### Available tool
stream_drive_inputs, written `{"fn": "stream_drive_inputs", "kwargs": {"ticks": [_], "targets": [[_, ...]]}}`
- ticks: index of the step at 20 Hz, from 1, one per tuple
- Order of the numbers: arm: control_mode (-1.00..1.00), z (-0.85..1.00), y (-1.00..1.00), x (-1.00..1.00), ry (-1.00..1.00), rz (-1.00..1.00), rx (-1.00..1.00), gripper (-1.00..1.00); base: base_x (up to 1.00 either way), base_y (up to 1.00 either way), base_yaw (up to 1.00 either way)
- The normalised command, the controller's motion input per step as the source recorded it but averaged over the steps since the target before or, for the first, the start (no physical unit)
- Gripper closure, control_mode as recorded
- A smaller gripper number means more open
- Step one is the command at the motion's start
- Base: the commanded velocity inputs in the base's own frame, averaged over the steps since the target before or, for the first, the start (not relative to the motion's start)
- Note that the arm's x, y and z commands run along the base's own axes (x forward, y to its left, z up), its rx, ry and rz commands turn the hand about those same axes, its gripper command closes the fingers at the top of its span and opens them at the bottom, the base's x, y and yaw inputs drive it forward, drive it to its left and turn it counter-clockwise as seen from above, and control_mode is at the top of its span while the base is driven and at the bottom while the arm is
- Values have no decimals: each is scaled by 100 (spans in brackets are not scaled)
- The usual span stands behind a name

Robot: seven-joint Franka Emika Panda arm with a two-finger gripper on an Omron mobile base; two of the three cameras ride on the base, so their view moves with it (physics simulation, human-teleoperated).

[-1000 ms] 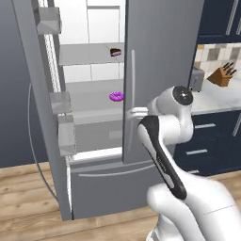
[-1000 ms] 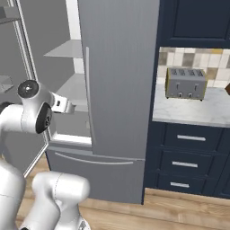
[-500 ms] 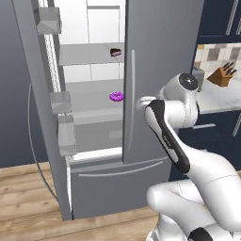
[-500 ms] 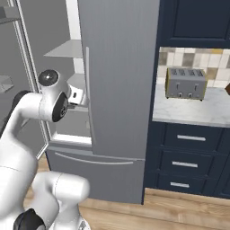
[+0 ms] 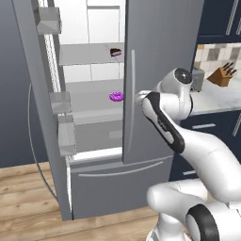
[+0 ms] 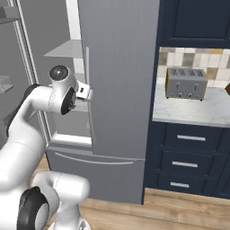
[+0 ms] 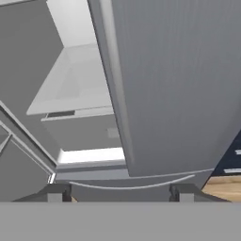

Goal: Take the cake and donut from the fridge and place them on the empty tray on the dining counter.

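Looking from the left base view first, we see the fridge with its left door swung wide and its right door shut. The cake sits on the upper shelf, close to the shut door's edge, and the donut lies on the shelf below it, also near that edge. Compared with a second ago, the arm has risen and swung toward the shut door; its wrist now sits right by that door's long handle, level with and to the right of the donut. Cake and donut have not moved. To the right of the fridge a knife block stands on the tabletop.

From the right base view, we see the claw in front of the same handle on the shut door, where a second ago it was lower and further left of the fridge. We cannot make out its fingers here. A toaster stands on the tabletop to the right of the fridge, above navy drawers.

In the hand view, we see the two dark fingertips spread well apart, with nothing between them: the claw is released. Beyond them the shut door fills the right side, its handle running up along its left edge, and the grey shelves lie to the left of it. The shut door stands between the claw and much of the fridge's interior.
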Motion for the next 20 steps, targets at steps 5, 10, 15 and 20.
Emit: {"fn": "stream_drive_inputs", "kwargs": {"ticks": [5,10,15,20], "targets": [[-100,0,0,50,-2,0,-2,-100,0,0,0],[-100,-2,0,48,0,0,-6,-100,0,0,0],[-100,-13,2,44,0,0,-5,-100,0,0,0],[-100,-23,8,40,0,1,0,-100,0,0,0]]}}
